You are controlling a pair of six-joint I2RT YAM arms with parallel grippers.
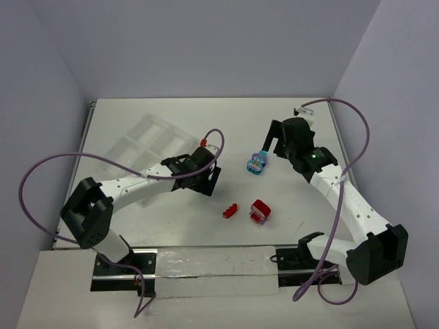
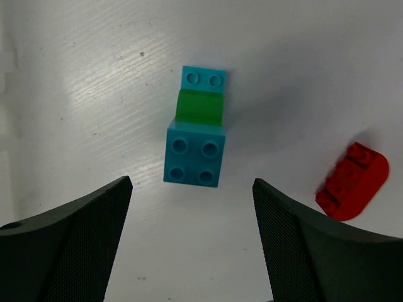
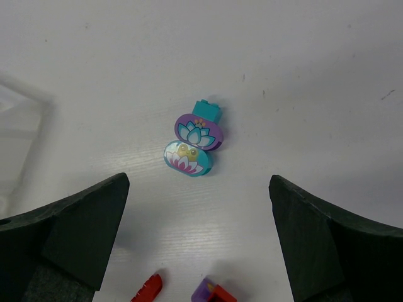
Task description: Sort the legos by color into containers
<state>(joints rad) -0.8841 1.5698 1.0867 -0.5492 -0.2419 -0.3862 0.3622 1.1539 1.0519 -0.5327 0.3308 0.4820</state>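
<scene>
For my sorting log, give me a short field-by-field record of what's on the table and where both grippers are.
tray: white organizer, far left, no bricks visible inside
left gripper: open, teal-green cluster ahead of its fingers, untouched
right gripper: open, over teal-purple flower cluster
loose near middle: small red brick; red-purple cluster

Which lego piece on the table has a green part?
The teal plastic brick cluster before the open left gripper: a green piece sits between its two teal bricks. The rounded red brick, red-purple cluster and flower-printed teal-purple cluster have none.
</scene>
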